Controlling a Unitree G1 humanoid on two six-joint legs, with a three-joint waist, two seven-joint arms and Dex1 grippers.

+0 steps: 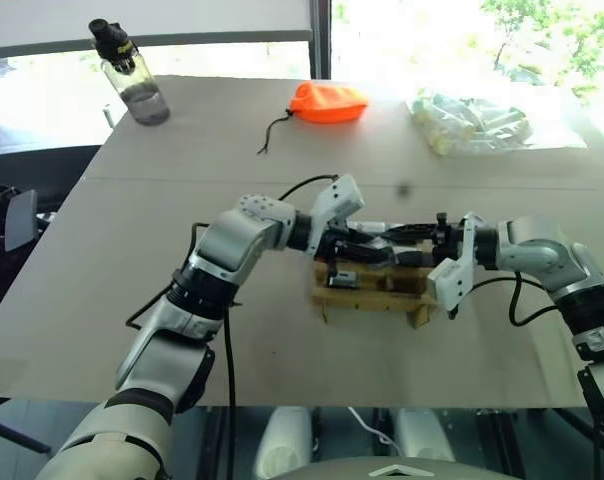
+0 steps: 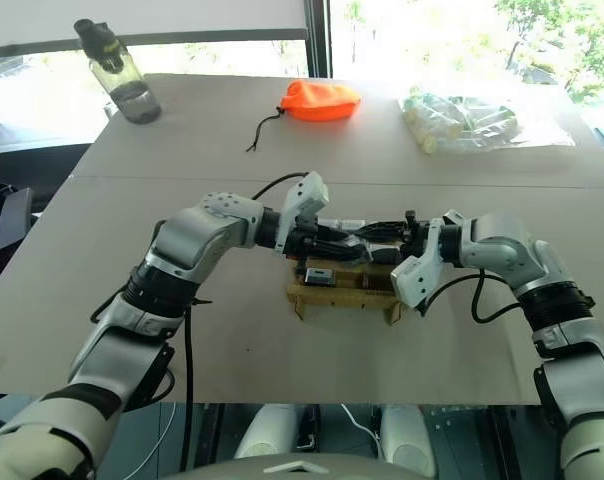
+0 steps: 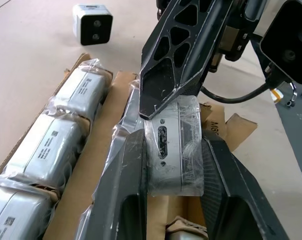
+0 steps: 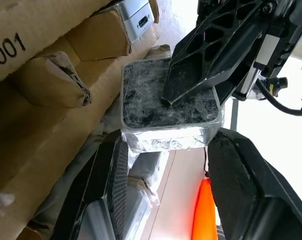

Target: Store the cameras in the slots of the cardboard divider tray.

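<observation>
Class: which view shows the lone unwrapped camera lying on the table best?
The left wrist view: the unwrapped camera lies on the bare table beside the cardboard tray, its face clear. In the eye views I cannot make it out.

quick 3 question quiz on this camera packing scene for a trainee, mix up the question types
1. True or false: both grippers are at the same wrapped camera over the cardboard divider tray.
2. Which item lies at the table's far edge between the bottle and the bag of tubes? A) orange pouch B) red mug C) blue box
3. Fill in: one unwrapped camera lies on the ____ beside the tray.

Key: 1 true; 2 A; 3 table.
</observation>
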